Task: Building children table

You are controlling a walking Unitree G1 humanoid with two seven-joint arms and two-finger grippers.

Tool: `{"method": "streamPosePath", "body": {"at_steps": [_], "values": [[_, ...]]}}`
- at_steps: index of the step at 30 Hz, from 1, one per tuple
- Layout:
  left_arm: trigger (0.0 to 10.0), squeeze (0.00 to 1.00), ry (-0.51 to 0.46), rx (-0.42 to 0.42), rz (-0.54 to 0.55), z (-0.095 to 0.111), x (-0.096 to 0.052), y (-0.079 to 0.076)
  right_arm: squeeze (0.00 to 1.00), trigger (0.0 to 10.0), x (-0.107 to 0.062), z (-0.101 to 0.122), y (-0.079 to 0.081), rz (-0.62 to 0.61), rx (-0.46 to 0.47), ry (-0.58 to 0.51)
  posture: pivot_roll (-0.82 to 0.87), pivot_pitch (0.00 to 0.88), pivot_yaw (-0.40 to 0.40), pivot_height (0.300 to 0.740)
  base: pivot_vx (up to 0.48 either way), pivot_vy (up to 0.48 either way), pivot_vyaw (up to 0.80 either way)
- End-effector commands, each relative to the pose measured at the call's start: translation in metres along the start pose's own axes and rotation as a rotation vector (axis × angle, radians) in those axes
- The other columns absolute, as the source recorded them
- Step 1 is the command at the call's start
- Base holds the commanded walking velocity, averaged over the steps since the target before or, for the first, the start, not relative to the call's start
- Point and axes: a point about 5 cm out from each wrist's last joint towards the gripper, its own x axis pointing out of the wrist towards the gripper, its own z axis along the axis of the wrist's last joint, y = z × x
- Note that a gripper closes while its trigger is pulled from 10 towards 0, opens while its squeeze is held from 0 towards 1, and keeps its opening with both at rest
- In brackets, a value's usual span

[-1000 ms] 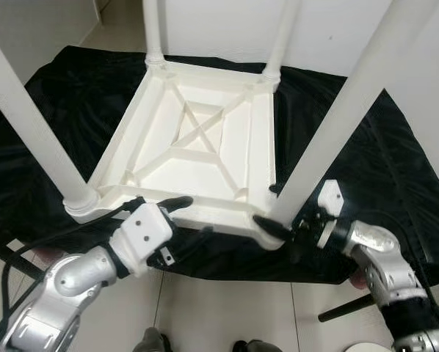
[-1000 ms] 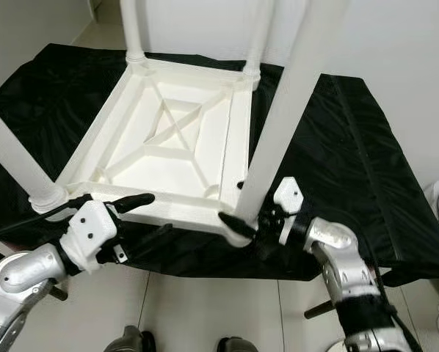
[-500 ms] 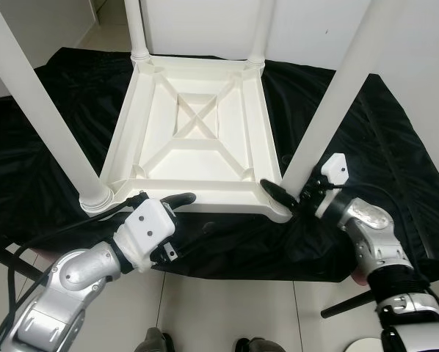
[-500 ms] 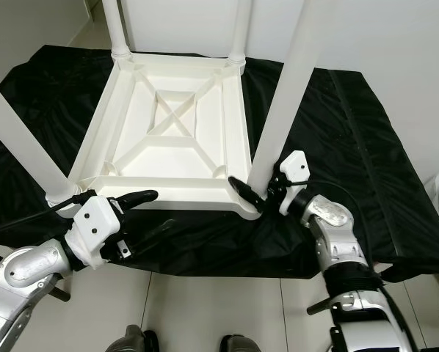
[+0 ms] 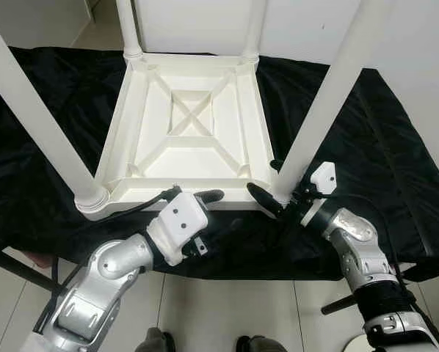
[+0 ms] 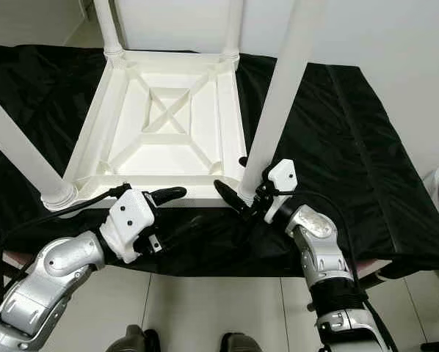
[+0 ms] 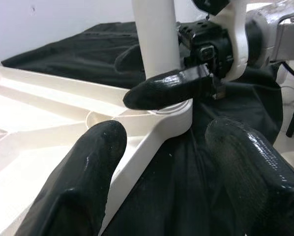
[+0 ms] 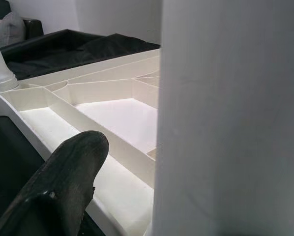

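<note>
All four legs stand in the inverted table (image 5: 190, 139). Right end effector (image 5: 272, 199) apparently grips the near leg (image 5: 318, 117); left end effector (image 5: 205, 209) straddles the rim, wide.

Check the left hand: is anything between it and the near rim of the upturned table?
Nothing visible. The left hand sits open at the table's near rim, one finger over the white frame and the other over the black cloth. The right hand is at the near right leg, off to the side.

All four white table legs (image 5: 329, 95) ran past the 12 o'clock or left edge, tops unseen; the right gripper's (image 5: 272, 192) far finger was hidden behind one.
</note>
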Motion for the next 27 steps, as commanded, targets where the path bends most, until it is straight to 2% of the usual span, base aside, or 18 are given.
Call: {"method": "streamPosePath", "body": {"at_steps": [1,3,4,5,6,7,8,10,11,12,13,14,15,22,23,24,25,27], "values": [[10.0,0.0,0.036,-0.02,0.113,-0.006,0.004,0.003,0.0,10.0,-0.003,0.0,0.002,0.009,-0.011,0.024,-0.1,0.16,0.02,0.74,0.0,0.0,0.0],[10.0,0.0,0.066,-0.045,0.088,-0.01,0.006,-0.001,0.0,10.0,-0.007,0.003,-0.002,0.01,-0.017,0.038,-0.1,0.16,0.02,0.74,0.0,0.0,0.0],[10.0,0.0,0.069,-0.048,0.081,-0.011,0.007,-0.003,0.0,8.5,-0.008,0.003,-0.003,0.014,-0.015,0.045,-0.11,0.157,0.02,0.74,0.0,0.0,0.0],[10.0,0.0,0.069,-0.048,0.081,-0.011,0.007,-0.003,0.0,8.5,-0.008,0.003,-0.003,0.014,-0.015,0.045,-0.11,0.157,0.02,0.74,0.0,0.0,0.0],[10.0,0.0,0.071,-0.048,0.08,-0.011,0.007,-0.004,0.0,6.4,-0.009,0.003,-0.004,0.012,-0.015,0.054,-0.11,0.157,0.02,0.74,0.0,0.0,0.0],[10.0,0.0,0.073,-0.046,0.081,-0.012,0.008,-0.004,0.0,4.9,-0.011,0.003,-0.004,0.012,-0.014,0.059,-0.11,0.155,0.02,0.74,0.0,0.0,0.0],[10.0,0.0,0.075,-0.045,0.084,-0.012,0.009,-0.004,0.0,4.2,-0.012,0.003,-0.005,0.01,-0.014,0.064,-0.11,0.153,0.018,0.74,0.0,0.0,0.0],[10.0,0.0,0.078,-0.045,0.086,-0.013,0.01,-0.004,0.0,4.2,-0.012,0.003,-0.005,0.009,-0.015,0.067,-0.11,0.153,0.018,0.74,0.0,0.0,0.0],[10.0,0.0,0.079,-0.045,0.09,-0.013,0.011,-0.004,0.0,2.2,-0.013,0.001,-0.005,0.01,-0.013,0.073,-0.11,0.152,0.017,0.74,0.0,0.0,0.0],[10.0,0.0,0.079,-0.045,0.09,-0.013,0.011,-0.004,0.0,2.2,-0.013,0.001,-0.005,0.01,-0.013,0.073,-0.11,0.152,0.017,0.74,0.0,0.0,0.0],[10.0,0.0,0.081,-0.042,0.1,-0.013,0.012,-0.002,0.0,0.5,-0.013,0.0,-0.004,0.007,-0.008,0.078,-0.11,0.15,0.015,0.74,0.0,0.0,0.0],[10.0,0.0,0.081,-0.042,0.1,-0.013,0.012,-0.002,0.0,0.5,-0.013,0.0,-0.004,0.007,-0.008,0.078,-0.11,0.15,0.015,0.74,0.0,0.0,0.0],[10.0,0.0,0.085,-0.042,0.118,-0.014,0.013,0.0,0.0,0.0,-0.013,-0.003,-0.002,-0.005,0.014,0.085,-0.11,0.148,0.013,0.74,0.0,0.0,0.0],[10.0,0.0,0.094,-0.038,0.129,-0.015,0.014,0.002,0.0,0.0,-0.012,-0.002,0.001,-0.031,0.021,0.086,-0.12,0.146,0.005,0.74,0.0,0.0,0.0],[10.0,0.0,0.093,-0.038,0.138,-0.015,0.015,0.003,0.0,4.4,-0.011,-0.001,0.001,-0.056,0.027,0.084,-0.12,0.145,0.001,0.74,0.0,0.0,0.0],[10.0,0.0,0.093,-0.038,0.138,-0.015,0.015,0.003,0.0,4.4,-0.011,-0.001,0.001,-0.056,0.027,0.084,-0.12,0.145,0.001,0.74,0.0,0.0,0.0],[10.0,0.0,0.093,-0.038,0.144,-0.015,0.016,0.004,0.0,10.0,-0.011,-0.001,0.002,-0.073,0.031,0.084,-0.12,0.144,-0.002,0.74,0.0,0.0,0.0],[10.0,0.0,0.103,-0.041,0.18,-0.016,0.017,0.007,0.0,10.0,-0.008,-0.001,0.005,-0.11,0.035,0.086,-0.13,0.147,-0.009,0.74,0.0,0.0,0.0]]}}
